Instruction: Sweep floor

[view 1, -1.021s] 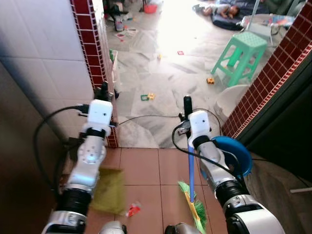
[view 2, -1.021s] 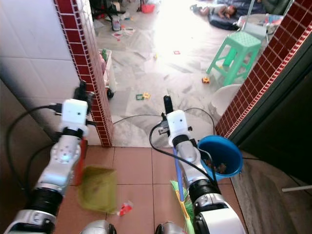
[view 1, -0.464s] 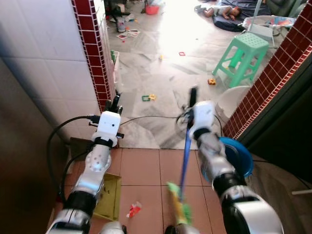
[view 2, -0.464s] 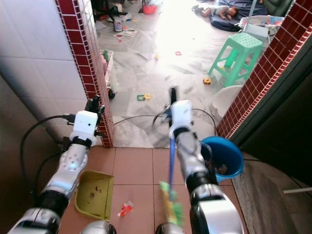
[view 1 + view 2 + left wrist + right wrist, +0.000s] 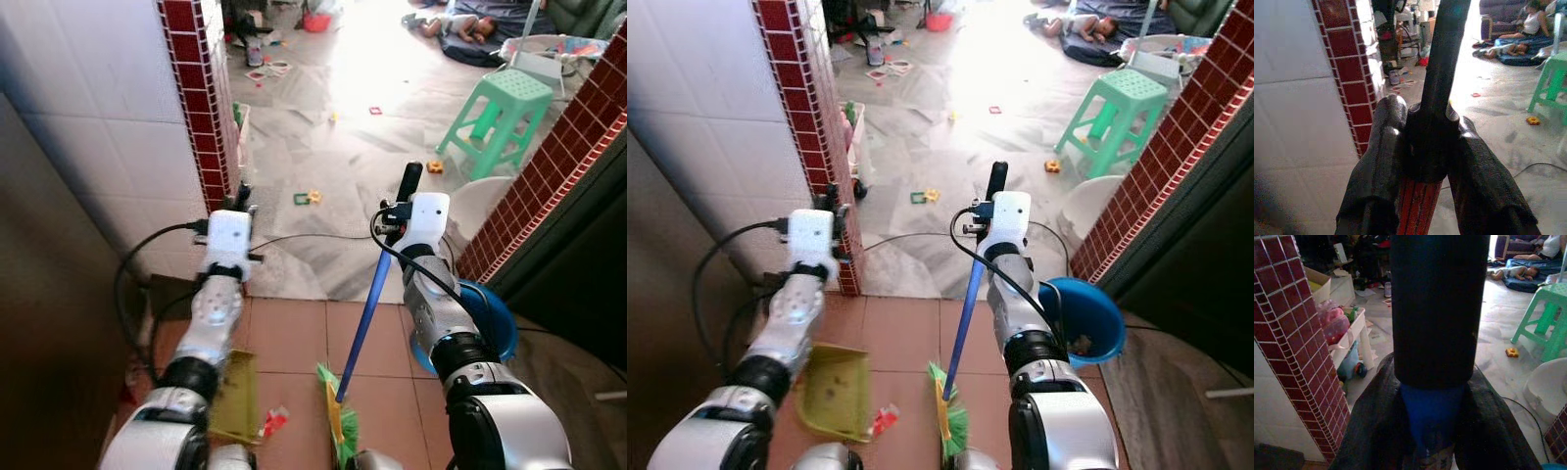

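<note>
Since half a second ago, the right pincer, clamped on the broom, has tilted its grip to the right; left pincer clamps the dustpan beside floor scrap, readying sweep.

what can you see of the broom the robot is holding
The broom has a blue pole with a black grip at the top and green and yellow bristles at the bottom. It leans, grip tilted toward the robot's right, bristles resting on the terracotta floor tiles. The right pincer is shut around the pole just below the black grip.
</note>
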`<state>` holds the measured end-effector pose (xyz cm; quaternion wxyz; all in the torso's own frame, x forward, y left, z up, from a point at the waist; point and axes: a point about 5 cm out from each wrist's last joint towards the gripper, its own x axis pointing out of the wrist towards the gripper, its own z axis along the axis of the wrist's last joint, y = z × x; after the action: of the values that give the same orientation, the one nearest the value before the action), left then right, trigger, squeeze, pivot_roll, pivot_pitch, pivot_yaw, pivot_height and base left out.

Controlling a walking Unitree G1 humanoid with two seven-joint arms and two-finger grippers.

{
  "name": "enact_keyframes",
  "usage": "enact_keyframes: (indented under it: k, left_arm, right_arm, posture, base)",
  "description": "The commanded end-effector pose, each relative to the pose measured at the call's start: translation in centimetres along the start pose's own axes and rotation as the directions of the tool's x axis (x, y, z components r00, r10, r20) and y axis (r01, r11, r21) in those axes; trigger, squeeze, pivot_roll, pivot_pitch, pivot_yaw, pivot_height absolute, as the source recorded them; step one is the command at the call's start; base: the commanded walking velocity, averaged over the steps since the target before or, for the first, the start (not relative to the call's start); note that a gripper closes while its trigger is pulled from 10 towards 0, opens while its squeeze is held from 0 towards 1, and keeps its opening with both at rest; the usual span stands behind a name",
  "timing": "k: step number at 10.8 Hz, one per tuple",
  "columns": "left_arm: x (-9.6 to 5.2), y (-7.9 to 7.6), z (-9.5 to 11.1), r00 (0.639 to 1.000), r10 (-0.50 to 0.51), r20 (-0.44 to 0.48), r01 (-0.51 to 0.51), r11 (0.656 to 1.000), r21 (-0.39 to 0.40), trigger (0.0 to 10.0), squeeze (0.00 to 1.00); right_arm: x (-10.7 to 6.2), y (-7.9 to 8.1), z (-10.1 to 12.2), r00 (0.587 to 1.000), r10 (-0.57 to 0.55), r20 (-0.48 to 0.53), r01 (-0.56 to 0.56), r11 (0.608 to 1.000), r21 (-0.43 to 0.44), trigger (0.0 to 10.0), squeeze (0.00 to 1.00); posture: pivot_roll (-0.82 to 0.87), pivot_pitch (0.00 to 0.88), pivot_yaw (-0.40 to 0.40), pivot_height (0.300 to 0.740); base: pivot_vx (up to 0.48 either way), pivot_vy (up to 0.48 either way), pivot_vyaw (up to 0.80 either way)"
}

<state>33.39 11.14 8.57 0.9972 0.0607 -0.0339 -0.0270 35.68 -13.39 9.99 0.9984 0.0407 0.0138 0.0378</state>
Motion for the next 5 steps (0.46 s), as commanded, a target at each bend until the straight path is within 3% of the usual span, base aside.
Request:
enact_keyframes:
  k: [1, 4, 5]
  left_arm:
    - [-0.6, -1.9, -1.3, 0.996, -0.025, -0.087, 0.012, 0.989, -0.144, 10.0, 0.00]
    - [-0.3, -4.5, -0.9, 0.987, -0.117, -0.110, 0.090, 0.969, -0.230, 10.0, 0.00]
    - [-0.4, -5.1, -1.0, 0.983, -0.143, -0.115, 0.115, 0.968, -0.222, 10.0, 0.00]
  right_arm:
    - [0.4, -0.3, 1.1, 0.999, -0.036, 0.025, 0.036, 0.999, 0.013, 10.0, 0.00]
    - [0.2, -1.4, 0.4, 0.995, -0.103, -0.011, 0.103, 0.995, -0.018, 10.0, 0.00]
    - [0.2, -1.6, 0.4, 0.994, -0.113, -0.012, 0.113, 0.993, -0.023, 10.0, 0.00]
  posture:
    - [-0.01, 0.000, -0.042, 0.740]
    - [-0.02, 0.000, -0.030, 0.740]
    - [-0.03, 0.000, -0.027, 0.740]
  base:
    - [0.000, 0.000, 0.00]
    - [0.000, 0.000, 0.00]
    - [0.000, 0.000, 0.00]
